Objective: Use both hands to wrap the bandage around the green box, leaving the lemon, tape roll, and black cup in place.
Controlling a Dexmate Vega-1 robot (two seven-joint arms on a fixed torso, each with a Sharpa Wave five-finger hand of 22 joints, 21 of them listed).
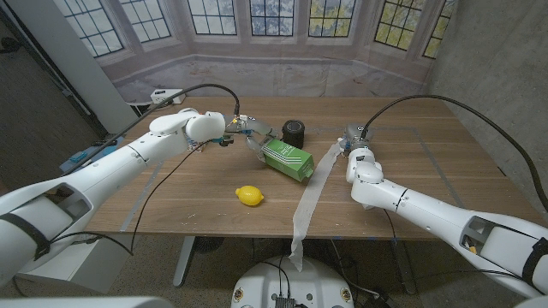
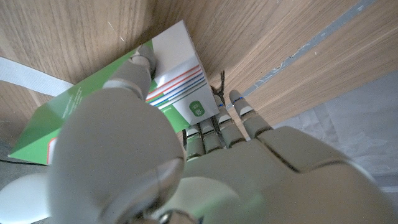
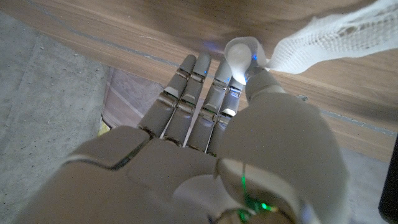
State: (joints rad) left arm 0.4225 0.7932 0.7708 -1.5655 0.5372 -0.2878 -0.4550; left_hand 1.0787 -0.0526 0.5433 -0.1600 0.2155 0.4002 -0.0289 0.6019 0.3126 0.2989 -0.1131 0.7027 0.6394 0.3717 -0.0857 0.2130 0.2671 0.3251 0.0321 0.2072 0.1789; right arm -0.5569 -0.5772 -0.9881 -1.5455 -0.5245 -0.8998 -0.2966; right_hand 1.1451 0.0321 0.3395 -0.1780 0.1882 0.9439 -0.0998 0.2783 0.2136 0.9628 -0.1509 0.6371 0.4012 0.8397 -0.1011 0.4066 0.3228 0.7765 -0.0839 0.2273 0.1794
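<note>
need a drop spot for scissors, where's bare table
Bare wood lies right of the bandage, in front of the right hand, and on the near left beyond the lemon. It is crowded around the green box, black cup and left hand.

On the table: one green box, one lemon, one black cup and one white bandage strip (trailing over the near edge). Possibly a tape roll too, but I can't make one out.
</note>
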